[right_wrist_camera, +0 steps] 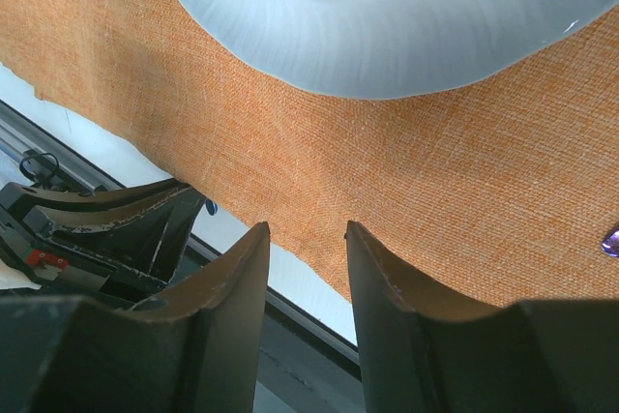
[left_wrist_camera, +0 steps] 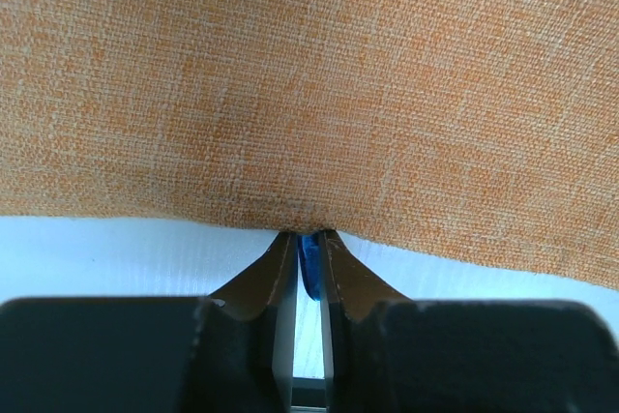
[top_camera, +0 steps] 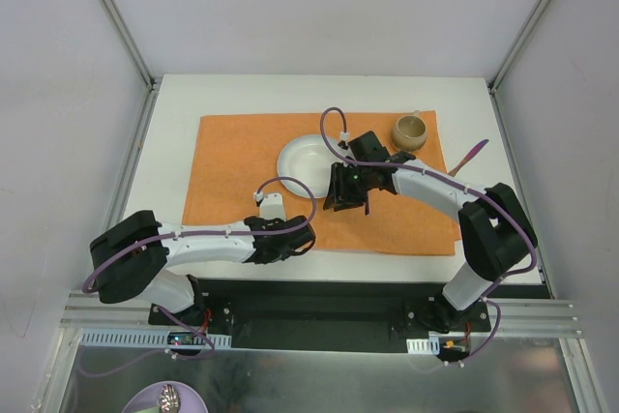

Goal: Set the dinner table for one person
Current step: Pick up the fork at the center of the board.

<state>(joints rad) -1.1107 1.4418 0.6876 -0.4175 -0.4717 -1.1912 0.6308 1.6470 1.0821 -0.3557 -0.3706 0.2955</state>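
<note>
The dinner table (top_camera: 169, 176) is a white top carrying an orange placemat (top_camera: 242, 157). A white plate (top_camera: 302, 163) sits on the placemat, with a tan cup (top_camera: 410, 131) to its right. My left gripper (top_camera: 308, 239) is low at the placemat's near edge, shut on a small blue thing (left_wrist_camera: 309, 263); its tips touch the cloth edge (left_wrist_camera: 309, 236). My right gripper (top_camera: 346, 202) is open and empty above the placemat (right_wrist_camera: 435, 191), just near of the plate's rim (right_wrist_camera: 387, 45); nothing lies between its jaws (right_wrist_camera: 308, 229).
A purple utensil (top_camera: 471, 155) lies at the placemat's right edge; another's tip shows in the right wrist view (right_wrist_camera: 611, 239). The left gripper's fingers (right_wrist_camera: 145, 224) are close to the right gripper's left. Metal rails border the table. A purple dish (top_camera: 166, 398) sits below the near edge.
</note>
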